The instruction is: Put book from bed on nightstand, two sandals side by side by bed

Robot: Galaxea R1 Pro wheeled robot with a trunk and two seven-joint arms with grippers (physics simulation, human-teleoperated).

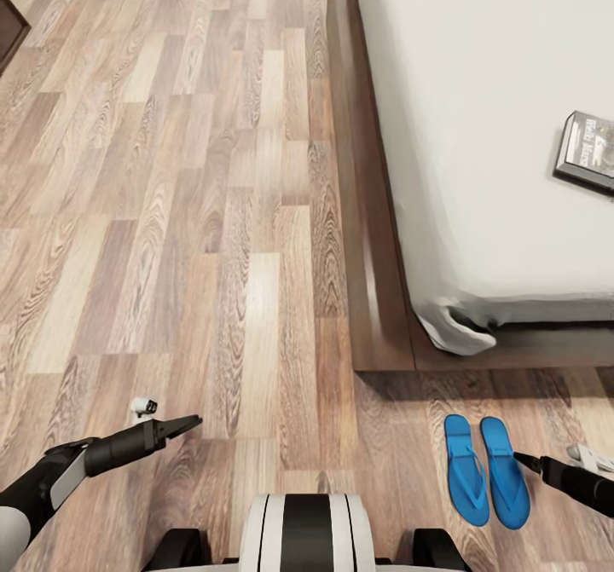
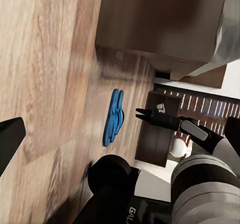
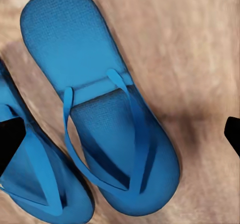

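Two bright blue sandals [image 1: 466,468] [image 1: 505,471] lie side by side on the wood floor, just off the bed's foot corner. In the right wrist view one sandal [image 3: 107,114] sits between the spread fingertips and the other [image 3: 35,184] is beside it. My right gripper [image 1: 522,461] [image 3: 120,136] hovers open over the right sandal, holding nothing. The book [image 1: 588,150] lies on the grey mattress of the bed [image 1: 477,239] near the right edge. My left gripper [image 1: 186,424] hangs open and empty over bare floor at the lower left. The left wrist view shows the sandals [image 2: 115,116] and right gripper [image 2: 143,115].
The bed's dark wooden base [image 1: 375,299] runs along the floor beside the mattress. A dark-brown cabinet [image 2: 157,136] stands beyond the sandals in the left wrist view. Open plank floor [image 1: 170,171] stretches to the left. My own base [image 1: 305,534] sits at the bottom.
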